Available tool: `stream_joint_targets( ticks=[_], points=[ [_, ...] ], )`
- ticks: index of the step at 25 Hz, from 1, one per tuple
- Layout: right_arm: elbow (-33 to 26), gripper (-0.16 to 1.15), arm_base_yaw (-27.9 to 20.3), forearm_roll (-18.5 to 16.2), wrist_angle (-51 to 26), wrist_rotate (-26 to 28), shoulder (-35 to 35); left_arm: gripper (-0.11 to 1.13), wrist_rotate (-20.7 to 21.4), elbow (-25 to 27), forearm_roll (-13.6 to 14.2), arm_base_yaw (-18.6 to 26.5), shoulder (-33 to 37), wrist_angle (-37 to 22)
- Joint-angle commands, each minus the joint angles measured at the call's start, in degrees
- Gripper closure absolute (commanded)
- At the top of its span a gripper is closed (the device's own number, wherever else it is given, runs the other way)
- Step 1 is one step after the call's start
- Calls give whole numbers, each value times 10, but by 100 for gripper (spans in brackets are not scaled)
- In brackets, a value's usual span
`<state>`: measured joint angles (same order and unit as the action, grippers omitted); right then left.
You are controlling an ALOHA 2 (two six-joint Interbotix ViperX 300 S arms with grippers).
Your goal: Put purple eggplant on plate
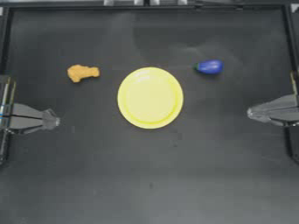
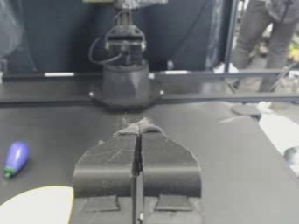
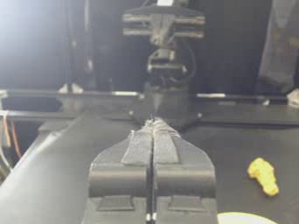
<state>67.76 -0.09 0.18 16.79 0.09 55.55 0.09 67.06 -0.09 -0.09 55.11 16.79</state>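
The purple eggplant [image 1: 209, 67] lies on the table just off the upper right of the yellow plate [image 1: 150, 97], apart from its rim; the left wrist view also shows the eggplant [image 2: 15, 158] beside the plate's edge [image 2: 35, 205]. My left gripper [image 1: 54, 118] rests at the table's left side, jaws shut and empty. My right gripper [image 1: 251, 113] sits at the right side, jaws shut and empty, some way below and right of the eggplant. In each wrist view the own gripper [image 2: 139, 127] [image 3: 154, 125] shows its jaws pressed together.
An orange-yellow lumpy piece [image 1: 82, 72] lies left of the plate, also seen as the lumpy piece [image 3: 263, 176] in the right wrist view. Table frame rails run along the far edges.
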Motion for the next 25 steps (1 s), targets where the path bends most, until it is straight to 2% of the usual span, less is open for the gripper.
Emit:
stream_joint_targets(
  ticks=[1,4,7,9,12,15,16,17,20,22,25],
  points=[
    [-12,104,-2,-4,-1,0,-6,103,3,-10,0,-1,1,3],
    [-17,94,-2,-5,-18,-1,-8,94,4,-12,-1,0,1,-3],
    [-21,83,-2,-8,-34,0,-8,92,4,-12,-1,4,2,-1],
    [-23,74,-1,-8,-40,-4,-7,85,4,-12,0,10,2,-1],
    [-23,46,-3,-15,-49,-4,-8,47,4,-13,0,10,3,-1],
    [-24,6,-6,-16,-58,-4,-8,0,4,-13,0,11,1,-2],
    [-25,-5,-8,-16,-61,-4,-8,-8,4,-13,0,10,1,-3],
    [-25,-11,-10,-17,-64,-4,-8,-7,4,-13,0,11,1,-4],
    [-32,0,-18,-12,-79,-3,-8,6,4,-13,-1,10,1,-7],
    [-40,1,-33,-8,-100,2,-7,4,4,-13,0,10,0,-11],
    [-63,-1,-81,17,-163,3,-8,-1,3,-13,-1,11,-2,-15]
  ],
)
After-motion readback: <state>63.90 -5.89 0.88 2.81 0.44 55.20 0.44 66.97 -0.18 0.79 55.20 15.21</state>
